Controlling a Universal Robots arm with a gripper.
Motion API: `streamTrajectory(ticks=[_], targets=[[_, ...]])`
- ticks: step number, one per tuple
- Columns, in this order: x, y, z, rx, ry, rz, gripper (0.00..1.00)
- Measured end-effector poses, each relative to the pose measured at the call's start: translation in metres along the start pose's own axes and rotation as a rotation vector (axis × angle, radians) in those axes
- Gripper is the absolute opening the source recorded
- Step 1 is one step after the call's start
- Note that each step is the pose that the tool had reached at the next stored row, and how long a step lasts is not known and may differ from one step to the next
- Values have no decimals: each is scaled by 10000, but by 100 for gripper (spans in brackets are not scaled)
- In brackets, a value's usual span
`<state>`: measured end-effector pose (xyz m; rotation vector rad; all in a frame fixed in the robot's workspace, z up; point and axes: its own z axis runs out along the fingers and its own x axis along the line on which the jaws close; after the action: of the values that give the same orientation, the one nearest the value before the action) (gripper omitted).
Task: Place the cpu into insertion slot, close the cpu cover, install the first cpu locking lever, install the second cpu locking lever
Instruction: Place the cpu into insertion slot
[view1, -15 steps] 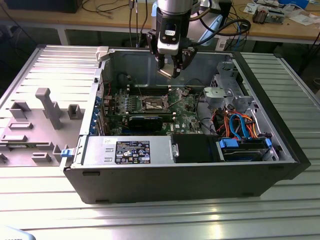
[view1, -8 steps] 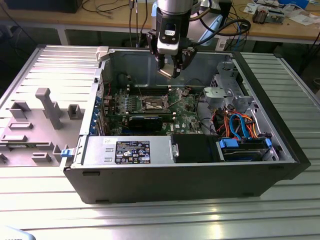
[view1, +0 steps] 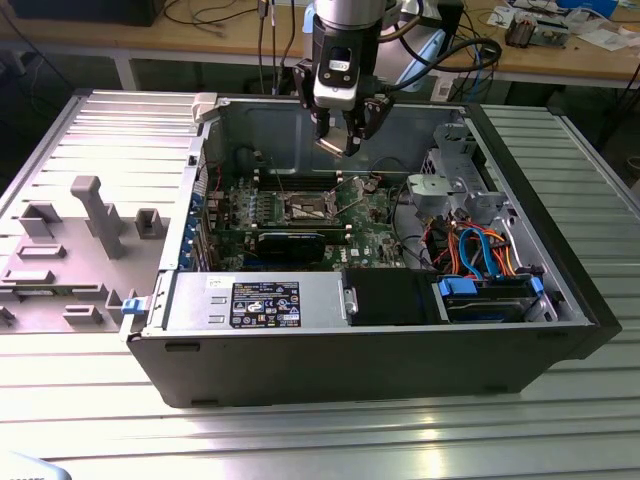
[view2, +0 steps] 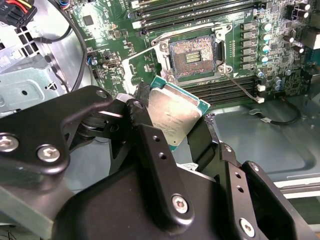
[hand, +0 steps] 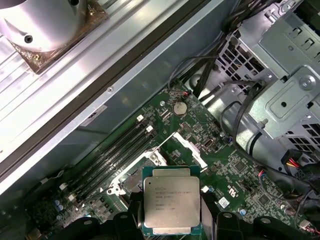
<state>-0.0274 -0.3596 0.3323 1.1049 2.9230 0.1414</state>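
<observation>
Gripper (view1: 345, 140) report from my console: its two black fingers (view2: 145, 137) are pinching the cpu (hand: 171, 205) by opposite edges, silver top towards the first wrist camera. In the exterior view it hangs over the open computer case (view1: 400, 340), at about one o'clock from the insertion slot (view1: 303, 208) and well clear of the green circuit board (view1: 370, 240). I see the slot bare, its contact field exposed in the second wrist view. The cpu cover (hand: 190, 149) stands flipped open just beside the slot. A grey fixture tray (view1: 80, 240) lies at nine o'clock from the case.
</observation>
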Motion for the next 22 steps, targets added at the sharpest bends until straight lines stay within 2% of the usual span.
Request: streamTrajectory(ticks=[21,22], targets=[[0,0,0,-6,-31,342,55],[0,0,1,200,-226,385,55]])
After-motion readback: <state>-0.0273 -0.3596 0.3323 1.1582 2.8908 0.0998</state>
